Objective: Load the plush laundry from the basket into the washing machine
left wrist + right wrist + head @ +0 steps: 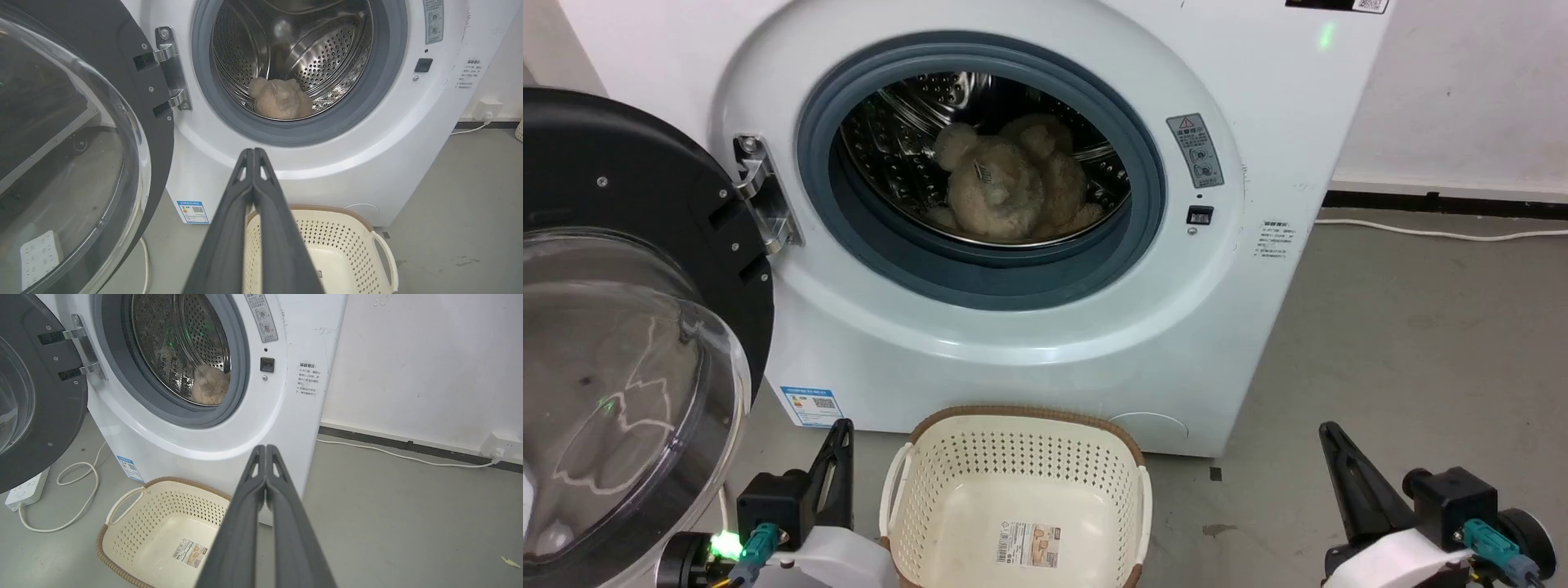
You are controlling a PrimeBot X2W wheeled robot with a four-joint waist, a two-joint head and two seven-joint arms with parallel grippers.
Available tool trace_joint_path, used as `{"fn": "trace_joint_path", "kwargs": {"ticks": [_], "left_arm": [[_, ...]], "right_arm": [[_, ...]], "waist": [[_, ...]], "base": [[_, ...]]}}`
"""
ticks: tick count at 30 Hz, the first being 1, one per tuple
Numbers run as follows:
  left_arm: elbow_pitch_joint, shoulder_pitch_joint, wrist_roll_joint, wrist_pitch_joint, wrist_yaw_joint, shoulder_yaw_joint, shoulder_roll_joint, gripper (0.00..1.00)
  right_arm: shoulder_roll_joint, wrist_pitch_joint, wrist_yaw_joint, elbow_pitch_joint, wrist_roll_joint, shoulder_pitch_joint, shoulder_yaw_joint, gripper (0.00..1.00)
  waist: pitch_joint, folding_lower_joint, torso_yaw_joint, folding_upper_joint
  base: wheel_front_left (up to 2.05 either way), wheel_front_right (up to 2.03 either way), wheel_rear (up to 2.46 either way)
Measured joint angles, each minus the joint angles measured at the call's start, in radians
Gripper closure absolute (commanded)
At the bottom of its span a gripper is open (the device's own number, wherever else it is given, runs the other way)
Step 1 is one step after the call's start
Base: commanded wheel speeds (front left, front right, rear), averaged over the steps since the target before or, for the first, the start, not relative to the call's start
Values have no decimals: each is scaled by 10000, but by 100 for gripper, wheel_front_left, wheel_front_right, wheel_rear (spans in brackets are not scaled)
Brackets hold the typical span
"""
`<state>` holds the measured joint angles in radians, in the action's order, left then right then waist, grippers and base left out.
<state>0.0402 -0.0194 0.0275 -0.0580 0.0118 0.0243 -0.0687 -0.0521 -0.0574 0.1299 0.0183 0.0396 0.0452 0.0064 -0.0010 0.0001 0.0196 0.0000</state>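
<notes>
The beige teddy bear (1013, 184) lies inside the steel drum of the white washing machine (1029, 327), also seen as the bear (281, 99) and the bear (211, 385). Its black-framed glass door (629, 327) stands swung open to the left. The cream basket (1021, 457) sits on the floor before the washer, holding nothing but its floor label. My left gripper (840, 433) is at the basket's left and my right gripper (1331, 437) well to its right. Both are shut on nothing, fingers pressed together in the left gripper (253, 152) and the right gripper (265, 448) views.
A white power strip (24, 488) and looped cable (77, 486) lie on the floor left of the washer under the open door. A white cable (392, 454) runs along the wall to a socket (500, 447) at the right. Grey floor (1421, 343) spreads to the right.
</notes>
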Motion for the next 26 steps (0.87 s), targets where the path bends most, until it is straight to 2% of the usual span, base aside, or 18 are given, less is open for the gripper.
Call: {"fn": "trace_joint_path", "kwargs": {"ticks": [26], "left_arm": [[-334,44,-201,575,-90,-199,163,100]], "right_arm": [[2,550,2,-130,-320,-332,-40,100]], "waist": [[10,-1,-197,0]], "base": [[0,0,0]]}}
